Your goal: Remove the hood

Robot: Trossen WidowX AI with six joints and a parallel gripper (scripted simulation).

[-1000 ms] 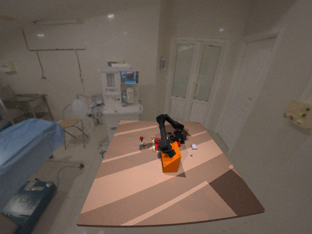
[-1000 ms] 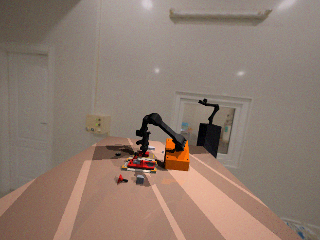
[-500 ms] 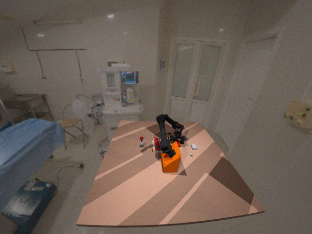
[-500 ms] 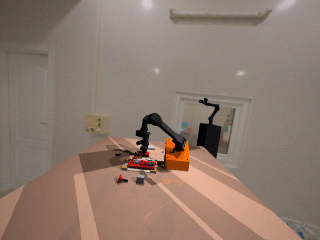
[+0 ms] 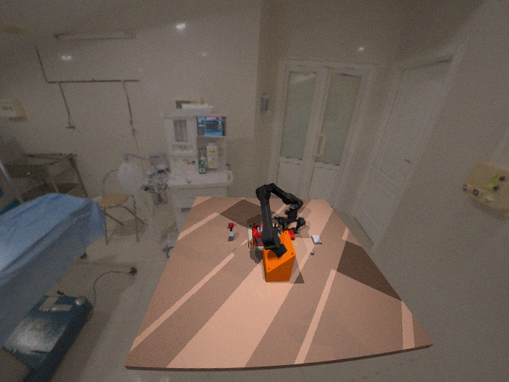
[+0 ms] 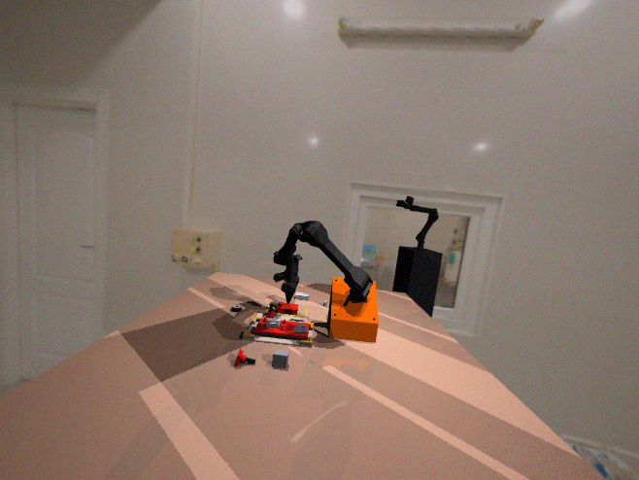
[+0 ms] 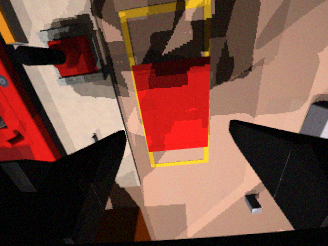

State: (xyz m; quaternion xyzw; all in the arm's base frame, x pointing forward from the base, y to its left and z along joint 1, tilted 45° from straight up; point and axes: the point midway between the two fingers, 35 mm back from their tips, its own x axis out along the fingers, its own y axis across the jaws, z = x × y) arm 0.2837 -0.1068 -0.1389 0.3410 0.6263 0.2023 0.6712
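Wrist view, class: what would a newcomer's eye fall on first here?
The red hood lying inside the yellow-outlined area at the centre of the view. Next, the open gripper, its two black fingers spread wide on either side of the hood, with gaps showing between them and it. The red toy car sits at the left edge.

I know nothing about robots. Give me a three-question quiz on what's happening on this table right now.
1. True or false: the gripper is clamped on the red hood.
2. Where does the hood lie? A) on the toy car B) inside the yellow outline C) on the orange base
3. Fill in: the gripper's fingers stand ____ and apart from the hood.

Key: 1 false; 2 B; 3 open.
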